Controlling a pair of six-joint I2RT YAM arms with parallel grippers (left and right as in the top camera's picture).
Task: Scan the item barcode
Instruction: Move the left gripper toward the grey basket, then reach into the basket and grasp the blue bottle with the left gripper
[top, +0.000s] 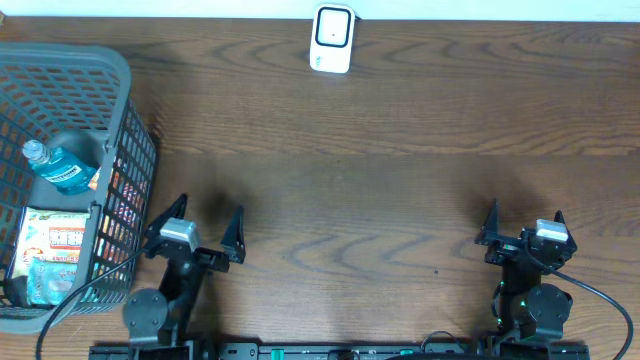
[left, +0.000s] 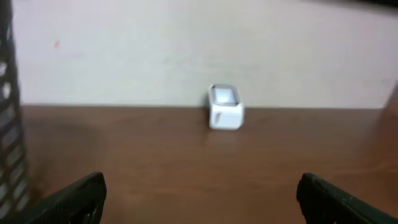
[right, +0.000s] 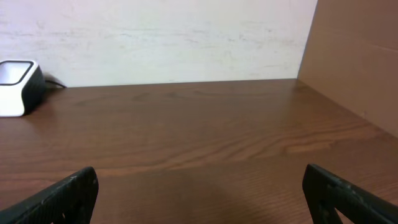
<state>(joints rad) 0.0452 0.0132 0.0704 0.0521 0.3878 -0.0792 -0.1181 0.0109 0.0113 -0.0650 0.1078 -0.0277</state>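
We note a table (top: 400, 120) of dark brown wood with a long wavy grain and a dull sheen. At its far edge, against a pale, faintly mottled wall (left: 186, 50), stands the barcode scanner (top: 332, 38): a small white plastic block with rounded corners and a pale square window framed in black.

At the left edge sits a grey plastic basket (top: 135, 150), its walls an open lattice under a thick smooth rim. The items to scan lie inside it. One is a clear bottle (top: 62, 168) of blue liquid with a pale cap, lying tilted. Nearer the arms is a flat printed packet (top: 55, 240), glossy, in white, orange and pale blue. We cannot make out a barcode on either.

The left gripper (top: 208, 210) hangs over bare wood just right of the basket, its black fingers spread wide and holding nothing. The right gripper (top: 525, 215) is well apart on the right side, likewise spread and empty.

Only the overhead view shows the basket's contents. The left wrist view shows the scanner as a blurred box straight ahead and a sliver of lattice at its left margin. The right wrist view catches the scanner's dark side at far left with a thin cable (right: 55, 83) behind it, and a plain brown panel (right: 354, 56) at the right.
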